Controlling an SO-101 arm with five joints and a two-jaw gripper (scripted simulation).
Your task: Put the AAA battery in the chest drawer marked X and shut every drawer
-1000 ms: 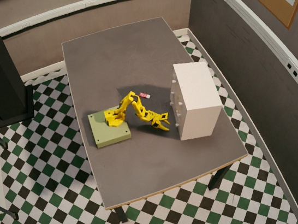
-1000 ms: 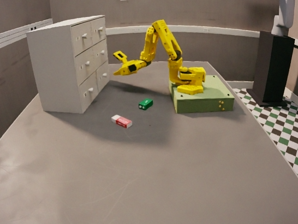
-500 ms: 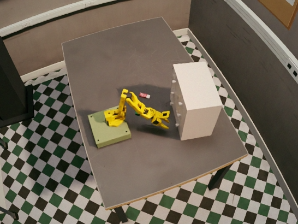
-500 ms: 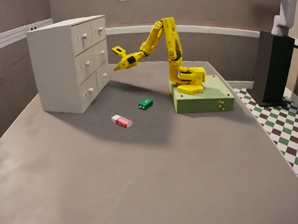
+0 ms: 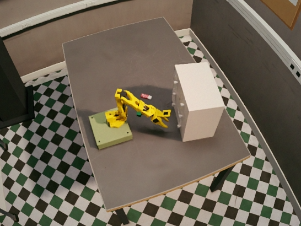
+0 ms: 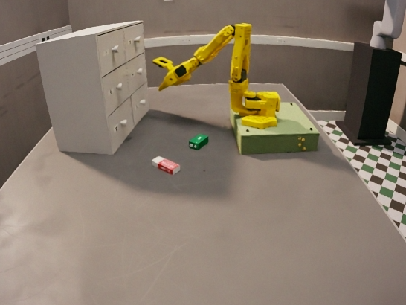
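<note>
Yellow five-joint arm (image 6: pixel 238 59), one in number, stands on a green base block (image 6: pixel 294 139) at centre right of the exterior view. Its gripper (image 6: pixel 163 76) hangs in the air in front of the chest (image 6: pixel 74 93), fingers spread wide open with nothing between them. One white chest occupies the upper left of the exterior view, upright on the grey table (image 6: pixel 223 242); its front shows six drawers in two columns of three, each with one small knob, all shut. Any X mark is too small to make out. Two small objects lie on the table below the arm: one green rectangular battery (image 6: pixel 198 141) near the base block, and one red-and-white eraser (image 6: pixel 166 165) just lower left of it, apart. No cylindrical AAA battery can be told with certainty. One black cabinet (image 6: pixel 372 93) stands at right, on the checkered floor (image 6: pixel 387 178).
</note>
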